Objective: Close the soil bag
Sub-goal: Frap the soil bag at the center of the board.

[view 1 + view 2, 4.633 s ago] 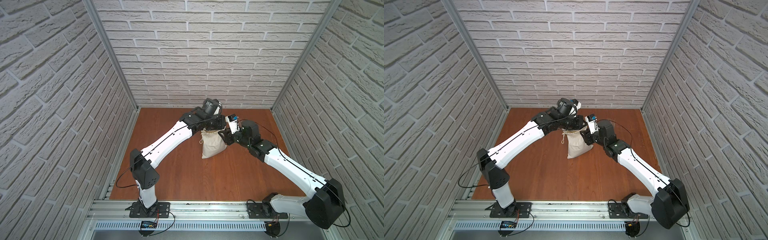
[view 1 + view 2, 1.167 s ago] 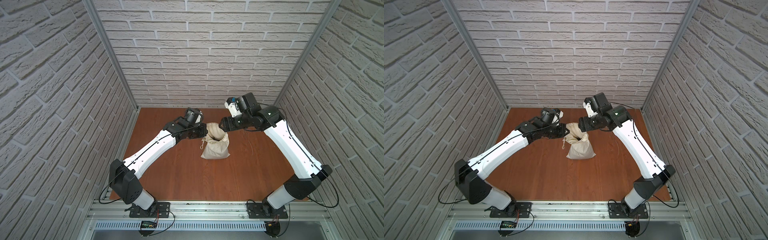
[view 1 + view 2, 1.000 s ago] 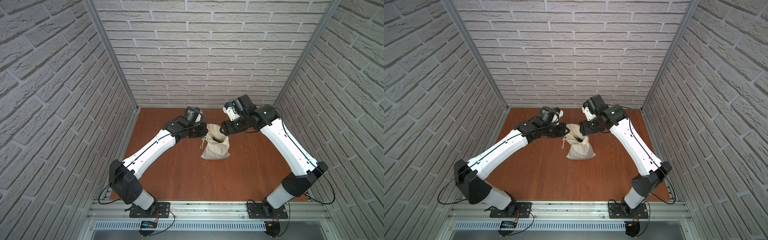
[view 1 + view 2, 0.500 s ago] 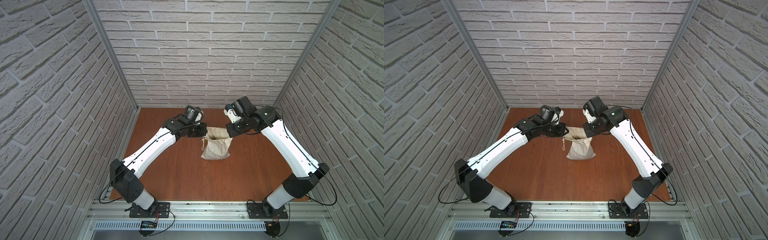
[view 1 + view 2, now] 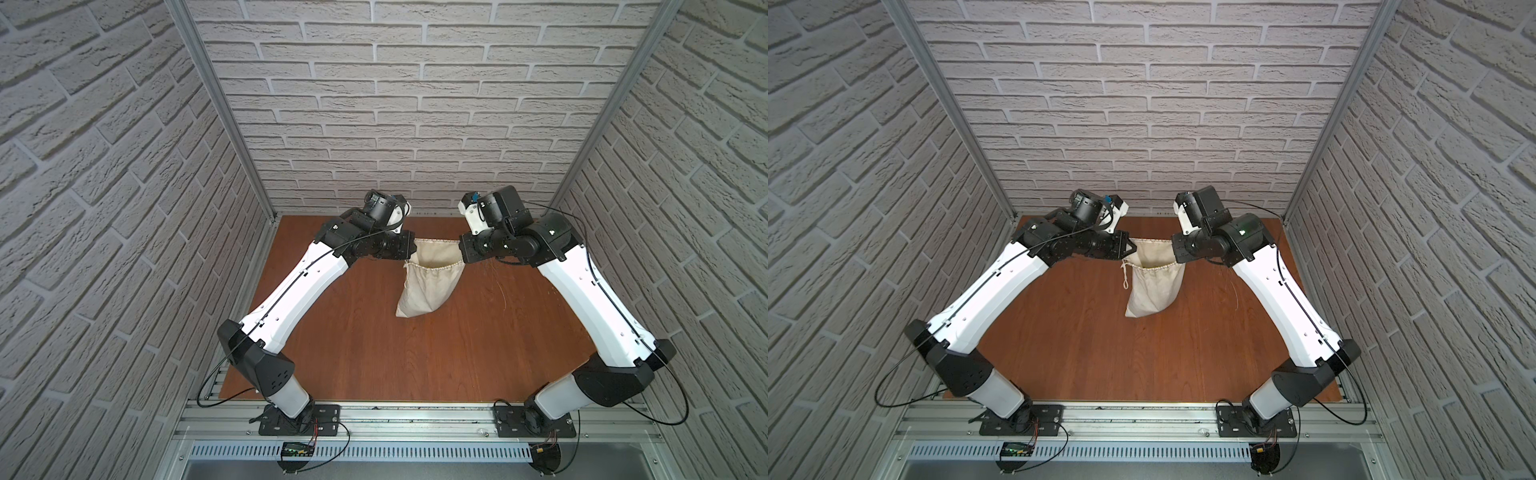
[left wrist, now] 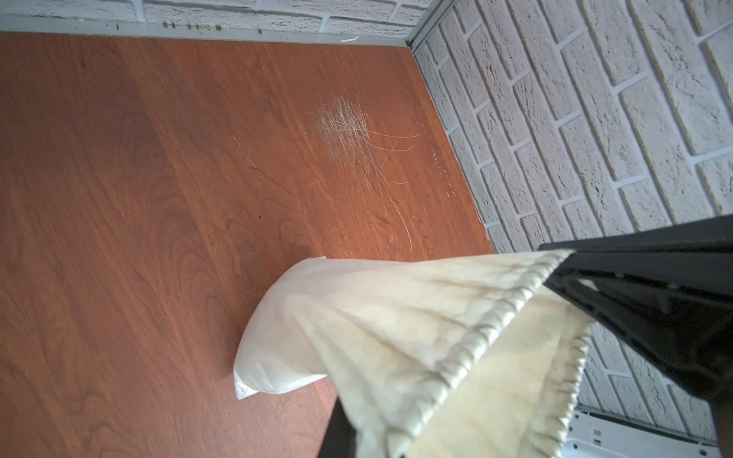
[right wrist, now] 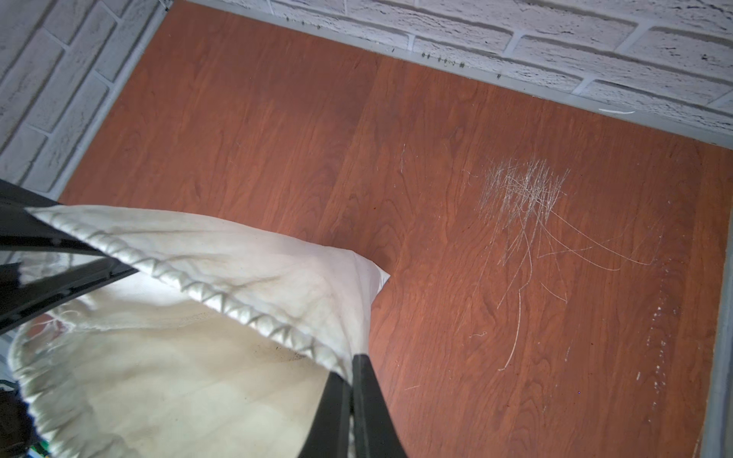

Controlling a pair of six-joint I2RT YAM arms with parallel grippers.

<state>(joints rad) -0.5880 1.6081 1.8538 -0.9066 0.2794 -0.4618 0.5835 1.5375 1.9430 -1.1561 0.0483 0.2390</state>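
White link shells [image 5: 299,291], black joints [image 5: 266,368], black left gripper [image 5: 410,250], right gripper [image 5: 462,250], thin black cables [image 5: 304,272].

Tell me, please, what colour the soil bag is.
Cream, off-white cloth; the soil bag shows best in the right wrist view.

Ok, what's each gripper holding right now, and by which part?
Both hold the soil bag by its gathered hem: the left gripper pinches one end, the right gripper the opposite end.
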